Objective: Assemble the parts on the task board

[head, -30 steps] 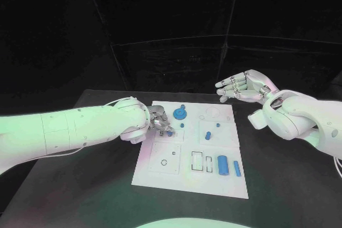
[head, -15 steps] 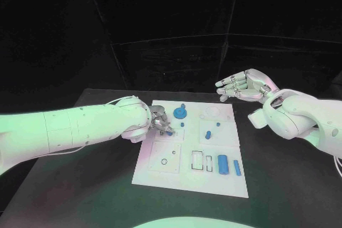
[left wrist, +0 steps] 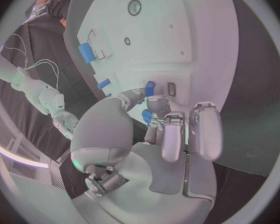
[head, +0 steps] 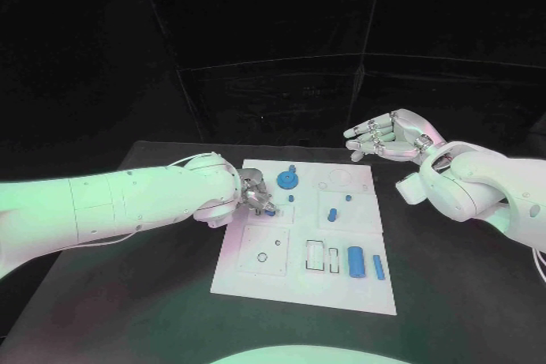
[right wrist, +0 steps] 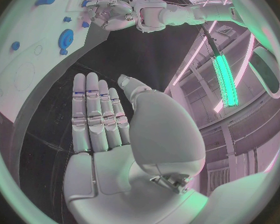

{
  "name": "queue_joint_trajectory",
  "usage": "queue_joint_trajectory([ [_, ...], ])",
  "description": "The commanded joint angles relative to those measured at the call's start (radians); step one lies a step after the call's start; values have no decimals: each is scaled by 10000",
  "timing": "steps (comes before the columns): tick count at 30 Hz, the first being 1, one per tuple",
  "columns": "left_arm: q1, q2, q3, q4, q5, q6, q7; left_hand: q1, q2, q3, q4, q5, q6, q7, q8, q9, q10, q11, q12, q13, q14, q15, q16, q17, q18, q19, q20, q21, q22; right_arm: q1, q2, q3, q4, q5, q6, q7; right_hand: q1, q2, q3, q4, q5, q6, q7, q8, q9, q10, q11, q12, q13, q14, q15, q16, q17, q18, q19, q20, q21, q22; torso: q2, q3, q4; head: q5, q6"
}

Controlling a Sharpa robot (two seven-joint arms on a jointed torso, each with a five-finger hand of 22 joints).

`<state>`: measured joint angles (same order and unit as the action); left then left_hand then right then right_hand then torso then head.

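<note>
The white task board [head: 305, 283] lies in the middle of the black table. My left hand [head: 252, 192] is low over the board's left side, near a square recess. Its thumb and a fingertip pinch a small blue part [left wrist: 150, 88] that touches the board [left wrist: 177, 30]; the same part [head: 273, 212] peeks out beside the fingers in the head view. My right hand [head: 387, 140] hovers beyond the board's far right corner, palm facing inward, fingers straight and holding nothing [right wrist: 105, 129].
Loose blue parts lie on the board: a round gear-like piece [head: 287, 177], a short peg [head: 332, 216], a thick cylinder [head: 356, 261] and a thin bar [head: 379, 267]. Rectangular slots [head: 316, 255] and a ring hole [head: 263, 259] sit near the board's front.
</note>
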<state>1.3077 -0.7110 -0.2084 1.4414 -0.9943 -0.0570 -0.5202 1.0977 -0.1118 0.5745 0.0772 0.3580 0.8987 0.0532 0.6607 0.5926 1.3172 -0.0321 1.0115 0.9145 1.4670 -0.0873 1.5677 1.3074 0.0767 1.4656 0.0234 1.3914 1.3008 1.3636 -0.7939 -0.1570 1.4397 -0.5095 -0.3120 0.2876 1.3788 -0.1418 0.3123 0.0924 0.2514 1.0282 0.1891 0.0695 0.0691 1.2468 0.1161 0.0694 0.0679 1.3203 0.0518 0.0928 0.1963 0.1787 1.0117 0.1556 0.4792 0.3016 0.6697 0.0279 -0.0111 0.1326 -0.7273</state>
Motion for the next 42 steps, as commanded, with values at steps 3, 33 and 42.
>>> queue_joint_trajectory([
  [3, -3, 16, -3, 16, -50, 207, -93, -82, -25, 1640, -1652, 160, -24, -85, 64, 33, 83, -12, -34, -24, 1038, -58, 31, 2634, -194, 264, -82, 72, 29, 23, 11, 7, 13, 38, 17, 85, -81, -7, 11, -72, 59, -55, -6, -46, -1, -43, -9, -30, -16, -12, 68, -31, -10, 16, 17, 66, -51, -10, -1, 3, -8, 4, 0],
  [33, 0, 516, 1, -387, -45, 960, -167, -805, 222, 736, -872, 278, 458, -314, 111, -64, 483, -168, 643, 588, 1038, -163, 31, 2634, -229, 323, -167, 172, 232, 23, 36, 7, 27, 38, 11, 60, -81, -7, 11, -72, 59, -55, -6, -46, -1, -43, -9, -30, -16, -12, 68, -31, -10, 16, 17, 66, -51, -10, -1, 7, 0, -22, -68],
  [42, 0, 548, 1, -462, -43, 943, -160, -1243, 394, 470, -423, 280, 635, -342, -3, -198, 524, -188, 783, 731, 1038, -184, 31, 2634, -228, 324, -191, 160, 237, 23, 47, 7, 22, 38, 8, 56, -81, -7, 11, -72, 59, -55, -6, -46, -1, -43, -9, -30, -16, -12, 68, -31, -10, 16, 17, 66, -51, -10, 1, 5, 5, -25, -67],
])
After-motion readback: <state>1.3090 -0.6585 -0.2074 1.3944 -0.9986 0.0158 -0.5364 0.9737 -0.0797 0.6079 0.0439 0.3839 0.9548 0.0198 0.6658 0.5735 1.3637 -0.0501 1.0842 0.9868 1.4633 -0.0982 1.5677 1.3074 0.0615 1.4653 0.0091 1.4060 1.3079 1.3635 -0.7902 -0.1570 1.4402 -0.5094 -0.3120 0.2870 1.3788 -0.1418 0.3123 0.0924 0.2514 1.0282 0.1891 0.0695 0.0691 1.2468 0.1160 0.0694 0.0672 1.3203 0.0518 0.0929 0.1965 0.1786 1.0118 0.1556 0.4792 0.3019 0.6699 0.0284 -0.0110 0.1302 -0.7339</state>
